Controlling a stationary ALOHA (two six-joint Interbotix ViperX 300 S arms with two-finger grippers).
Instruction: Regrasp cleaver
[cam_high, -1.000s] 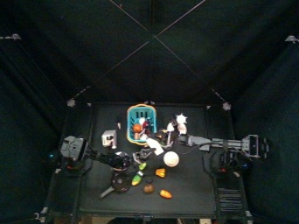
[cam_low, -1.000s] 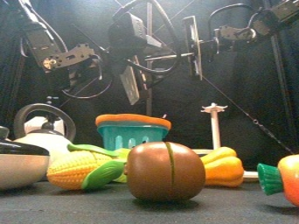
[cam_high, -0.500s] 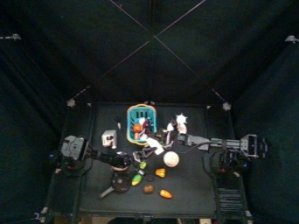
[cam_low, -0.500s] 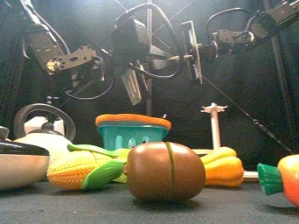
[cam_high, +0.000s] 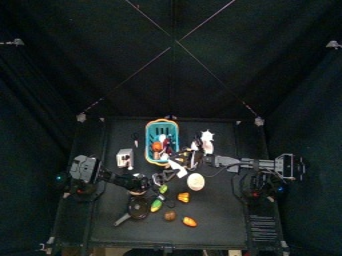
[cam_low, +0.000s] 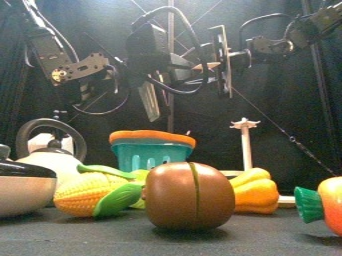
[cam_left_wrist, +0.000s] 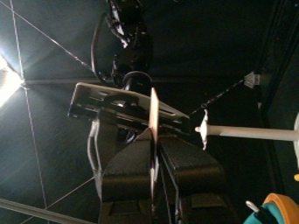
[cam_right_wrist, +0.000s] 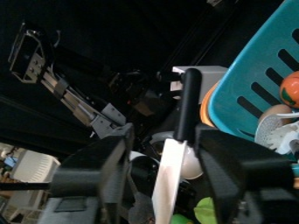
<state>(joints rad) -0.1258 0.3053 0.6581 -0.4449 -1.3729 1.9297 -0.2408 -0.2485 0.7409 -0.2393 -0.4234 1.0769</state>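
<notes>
Curtains (cam_low: 287, 110) of matte black cloth ringed the table, with no readable writing anywhere. Mid-air above the teal slatted basket (cam_low: 151, 153), the left gripper (cam_left_wrist: 153, 150) clamped the thin pale cleaver (cam_left_wrist: 153, 112) edge-on; the right gripper (cam_right_wrist: 170, 157) stood spread wide around its black handle, apparently not squeezing.

Black table (cam_low: 80, 238) — holds corn (cam_low: 96, 192), teal basket (cam_low: 151, 154), brown round fruit (cam_low: 189, 196), white stand (cam_low: 245, 147).
</notes>
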